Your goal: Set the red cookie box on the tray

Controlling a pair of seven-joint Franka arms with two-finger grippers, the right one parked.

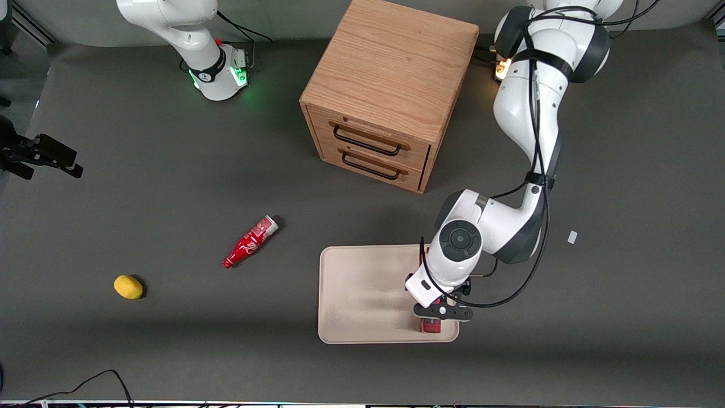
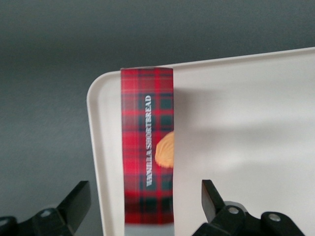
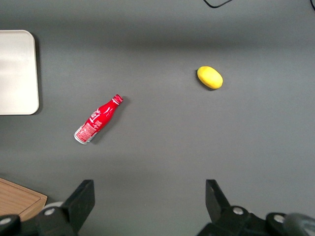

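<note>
1. Nearest the front camera we see the red cookie box (image 1: 430,326) standing on the tray (image 1: 362,294), in the tray's corner nearest that camera toward the working arm's end of the worktop (image 1: 623,294).
2. Directly above the box hangs our tool (image 1: 442,312).
3. From the left wrist we see the tool (image 2: 145,209) with its fingers (image 2: 210,196) spread wide, one on each side of the box (image 2: 147,147) and touching neither face.
4. That view shows plaid cardboard with the words "VANILLA SHORTBREAD" and part of a cookie picture, the box sitting just inside the tray's rounded corner (image 2: 98,98).
5. Well away from the tool, toward the parked arm's end, lie a red soda bottle (image 1: 250,241) on its side and a lemon (image 1: 128,286).
6. Farther from the front camera than the tool stands a wooden two-drawer cabinet (image 1: 391,90).
</note>
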